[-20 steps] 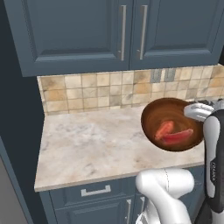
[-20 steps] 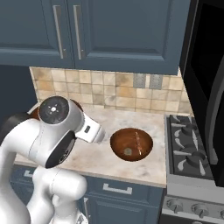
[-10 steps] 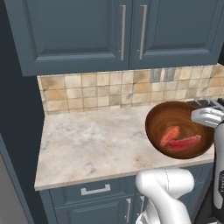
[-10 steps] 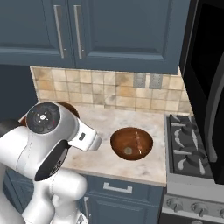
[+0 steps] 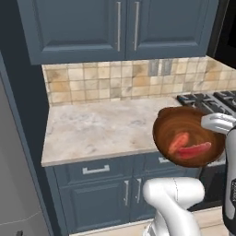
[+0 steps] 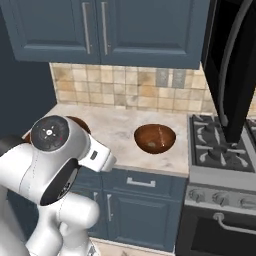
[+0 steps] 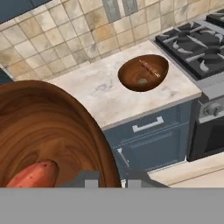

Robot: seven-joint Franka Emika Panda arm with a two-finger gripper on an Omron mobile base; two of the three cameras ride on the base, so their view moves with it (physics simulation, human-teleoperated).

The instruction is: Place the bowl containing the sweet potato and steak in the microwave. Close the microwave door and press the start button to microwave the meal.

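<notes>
The dark wooden bowl (image 5: 189, 138) hangs in the air in front of the counter edge, level, with the orange sweet potato (image 5: 178, 142) and the red steak (image 5: 194, 150) inside. My gripper (image 5: 208, 123) is shut on the bowl's right rim. In the hand view the bowl (image 7: 48, 131) fills the left side, the sweet potato (image 7: 34, 175) lies low in it, and my gripper (image 7: 111, 178) pinches its rim. The microwave door (image 6: 234, 70) stands open above the stove, its curved bar handle facing me. The black microwave (image 5: 228, 27) shows at the top right.
A second, empty wooden bowl (image 6: 155, 138) sits on the marble counter (image 5: 101, 129) near the stove (image 6: 220, 150). Blue upper cabinets (image 5: 124, 27) hang over the counter, with drawers below. A dark tall panel (image 5: 18, 115) bounds the counter's left end.
The whole picture has shifted, so the camera has moved; the stove now shows in the left base view. The held bowl was already off the counter and stays about as near to the base.
</notes>
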